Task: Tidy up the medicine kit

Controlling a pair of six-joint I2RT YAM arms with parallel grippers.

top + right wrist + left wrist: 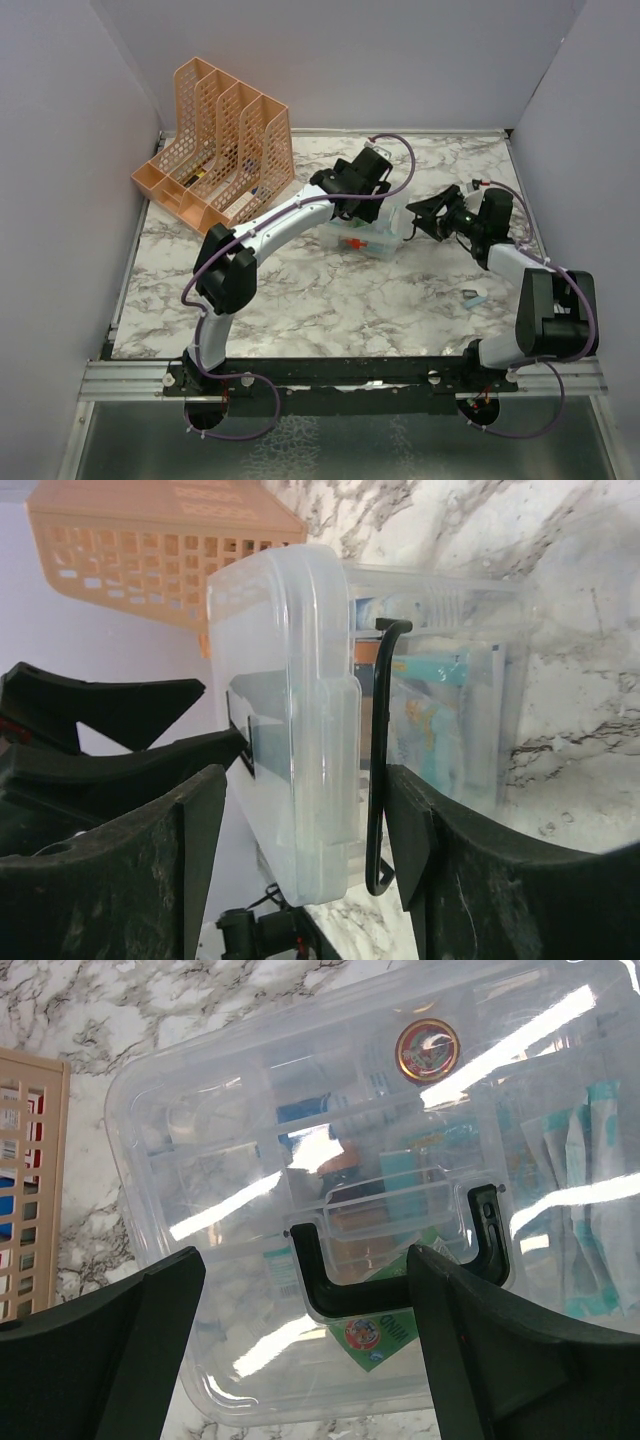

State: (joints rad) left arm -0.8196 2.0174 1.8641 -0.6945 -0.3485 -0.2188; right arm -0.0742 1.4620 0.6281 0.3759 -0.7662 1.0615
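The medicine kit, a clear plastic box with a red cross, lies mid-table. Through its see-through lid I see packets and a round tin. My left gripper hovers over it, open. In the left wrist view the left gripper has one finger left of the black handle and the other over its middle. My right gripper is at the kit's right end. In the right wrist view the right gripper straddles the lid's edge, open, with a gap on one side. A thin black clip lies against the other finger.
An orange mesh file rack stands at the back left, to the left of the kit. A small pale item lies on the marble near the right arm. White walls enclose the table on three sides.
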